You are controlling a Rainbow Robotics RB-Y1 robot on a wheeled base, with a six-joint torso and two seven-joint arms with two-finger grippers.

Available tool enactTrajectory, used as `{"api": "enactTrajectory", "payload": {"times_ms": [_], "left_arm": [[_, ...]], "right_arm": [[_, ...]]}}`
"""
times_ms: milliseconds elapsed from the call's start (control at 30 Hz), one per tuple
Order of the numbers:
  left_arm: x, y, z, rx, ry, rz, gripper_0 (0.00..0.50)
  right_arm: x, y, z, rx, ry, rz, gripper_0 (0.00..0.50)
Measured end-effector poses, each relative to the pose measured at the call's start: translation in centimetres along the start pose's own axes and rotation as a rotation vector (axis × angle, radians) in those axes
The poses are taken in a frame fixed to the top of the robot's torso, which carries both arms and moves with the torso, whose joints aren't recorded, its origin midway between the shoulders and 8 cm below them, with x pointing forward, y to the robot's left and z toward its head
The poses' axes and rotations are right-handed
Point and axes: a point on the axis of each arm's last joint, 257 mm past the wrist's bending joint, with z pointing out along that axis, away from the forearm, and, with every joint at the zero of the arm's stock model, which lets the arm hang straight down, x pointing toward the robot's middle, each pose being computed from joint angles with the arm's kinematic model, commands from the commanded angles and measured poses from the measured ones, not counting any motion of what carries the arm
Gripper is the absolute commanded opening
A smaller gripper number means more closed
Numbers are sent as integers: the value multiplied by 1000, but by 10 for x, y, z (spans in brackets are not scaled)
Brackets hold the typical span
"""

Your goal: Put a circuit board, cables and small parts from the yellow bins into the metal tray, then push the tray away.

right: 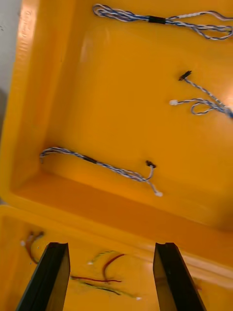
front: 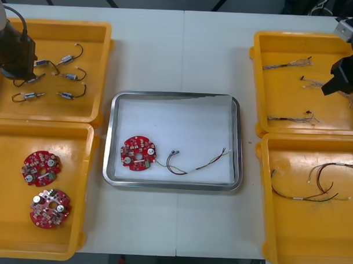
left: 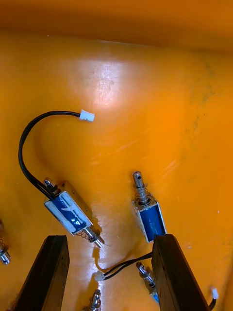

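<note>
The metal tray [front: 237, 140], white inside, holds a round red circuit board [front: 138, 152] and a red and yellow cable [front: 197, 163]. My left gripper [front: 21, 73] hovers over the far left yellow bin [front: 102, 60]. It is open [left: 110, 279], low above two small metal parts [left: 72, 215] [left: 148, 217] with blue bodies and black leads. My right gripper [front: 335, 85] hangs over the far right yellow bin [front: 256, 82]. It is open [right: 111, 279] with nothing between its fingers, near a twisted blue and white cable [right: 97, 163] at the bin's near wall.
Two more red circuit boards [front: 42, 167] [front: 50, 207] lie in the near left bin [front: 86, 187]. Red and yellow cables [front: 319, 183] lie in the near right bin [front: 264, 222]. More small metal parts [front: 68, 76] and twisted cables [front: 286, 64] are spread in the far bins.
</note>
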Motion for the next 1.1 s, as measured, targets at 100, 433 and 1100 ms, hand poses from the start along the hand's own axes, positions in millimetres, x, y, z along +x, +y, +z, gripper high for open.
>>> {"api": "enactTrajectory", "payload": {"times_ms": [100, 433, 1100], "left_arm": [[-1, 5, 3, -11, -12, 15, 500], [-2, 14, 8, -28, -17, 21, 500], [-6, 37, 25, -63, -38, 47, 500]], "right_arm": [[-3, -21, 7, 17, -17, 20, 500], [-3, -69, 38, 27, -54, -96, 500], [-48, -118, 84, 184, -133, -536, 500]]}}
